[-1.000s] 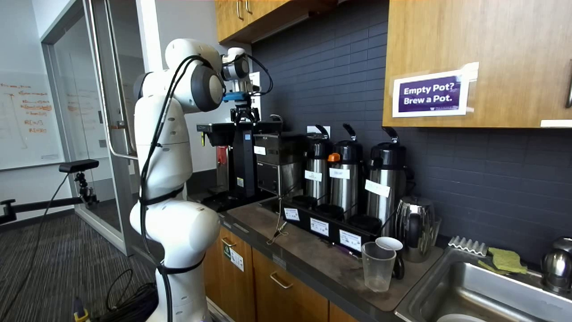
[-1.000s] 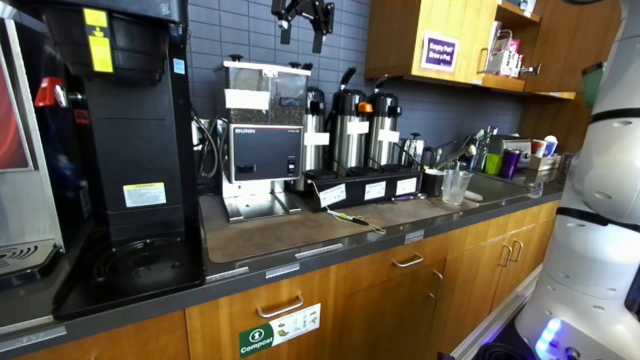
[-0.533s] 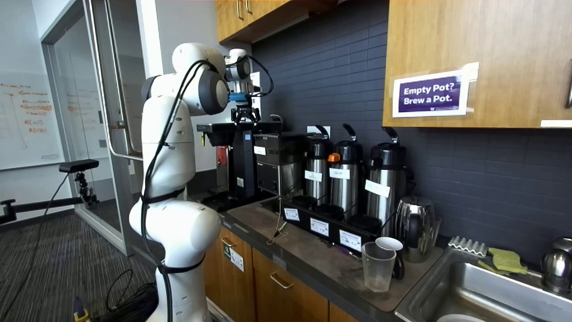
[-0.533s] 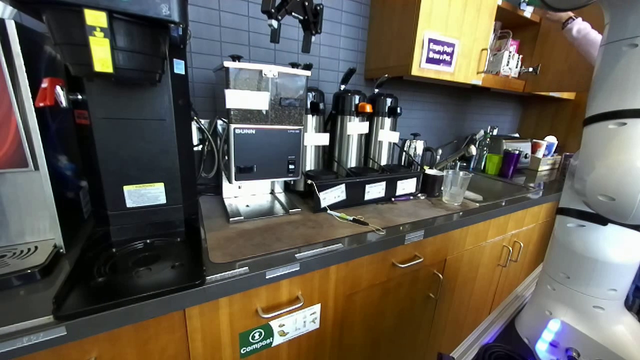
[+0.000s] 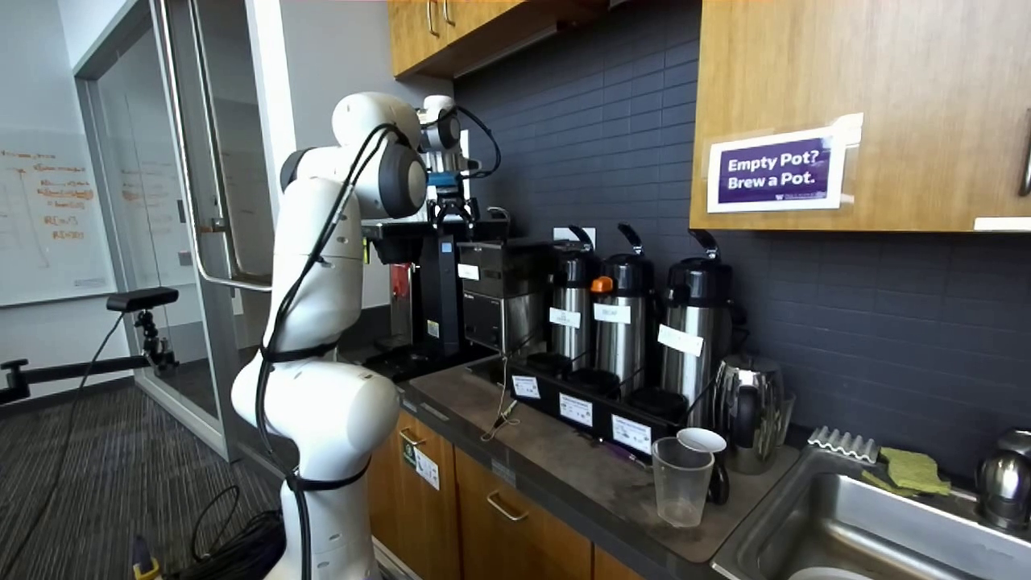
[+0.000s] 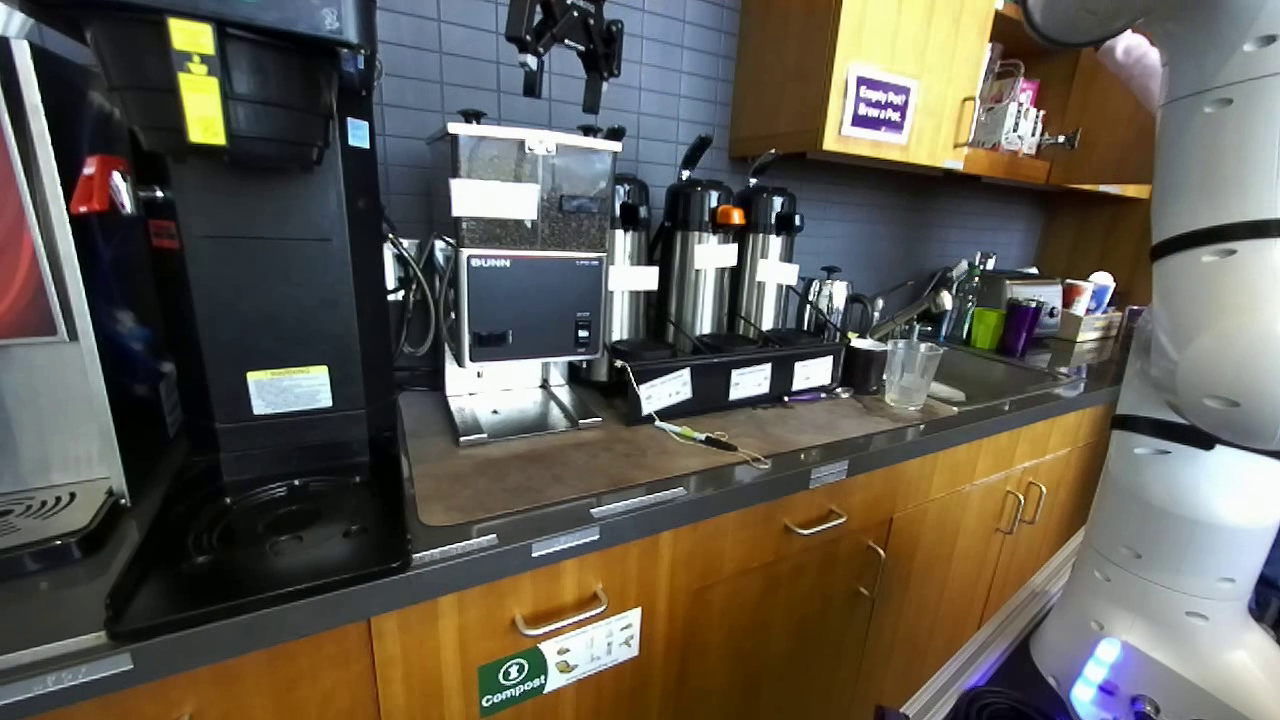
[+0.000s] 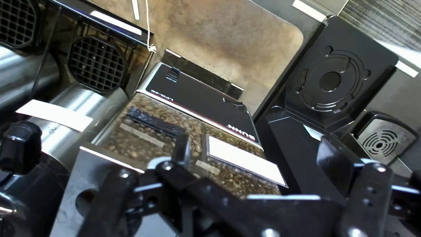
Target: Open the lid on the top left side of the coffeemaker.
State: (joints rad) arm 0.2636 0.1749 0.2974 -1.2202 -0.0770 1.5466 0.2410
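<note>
1. A tall black brewer (image 6: 280, 300) stands at 9 o'clock in an exterior view, with a yellow label (image 6: 202, 95) near its top.
2. The coffeemaker (image 6: 535, 310) is near the brewer, at 3 o'clock from it: boxy, black and stainless, marked BUNN, with beans (image 6: 575, 236) showing through a clear hopper (image 6: 575, 172). At its 11 o'clock a black knob (image 6: 471, 116) sticks up from the top. That top is seen almost edge-on, but I can make out the lid.
3. The gripper (image 6: 562, 98) hangs at 12 o'clock from the coffeemaker, apart from it. Its 2 fingers (image 7: 335, 161) are spread wide; in the wrist view, 1 shows in front of the hopper and 1 in front of the brewer.
4. At 3 o'clock from the coffeemaker stand 3 steel airpots (image 6: 697, 295) with black tops; a black rack (image 6: 711, 385) runs along at their 6 o'clock.
5. A dark mug (image 6: 865, 370) and, just beside it, a clear cup (image 6: 908, 375) stand at 4 o'clock from the airpots.
6. The white robot arm (image 6: 1210, 350) stands at 3 o'clock in an exterior view.
</note>
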